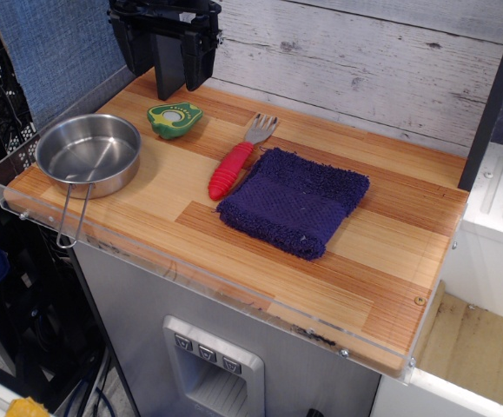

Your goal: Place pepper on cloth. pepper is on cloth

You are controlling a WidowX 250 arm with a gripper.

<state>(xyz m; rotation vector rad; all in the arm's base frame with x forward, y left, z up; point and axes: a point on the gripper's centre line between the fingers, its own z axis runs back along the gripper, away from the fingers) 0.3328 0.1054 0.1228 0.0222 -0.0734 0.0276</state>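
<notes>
The single view looks down at an angle on a wooden table (234, 234) with a clear plastic edge along its front and left sides. Behind it stands a wall of pale weathered planks, and a blue-grey fabric panel rises at the back left.

The gripper (175, 65) hangs at the top of the picture, over the back left part of the table. It is black and blocky, its upper part cut off by the frame. Two dark fingers point down with a wide gap between them, and nothing is held there. Its tips are above and slightly behind the pepper, not touching it.

The pepper (175, 119) lies flat on the bare wood near the back left, cut face up: green outside, yellow rim, pale centre. It is well apart from the cloth, so it is not on it.

The cloth (294, 201) is dark navy and fuzzy, folded to a rough square and turned at an angle, lying right of the table's middle. Nothing rests on it.

Between pepper and cloth lies a fork (238, 159) with a ribbed red handle and grey tines pointing toward the wall. Its handle end is just beside the cloth's left corner.

At the left edge sits a steel pan (88, 155), empty, its wire handle hanging past the table's front edge.
</notes>
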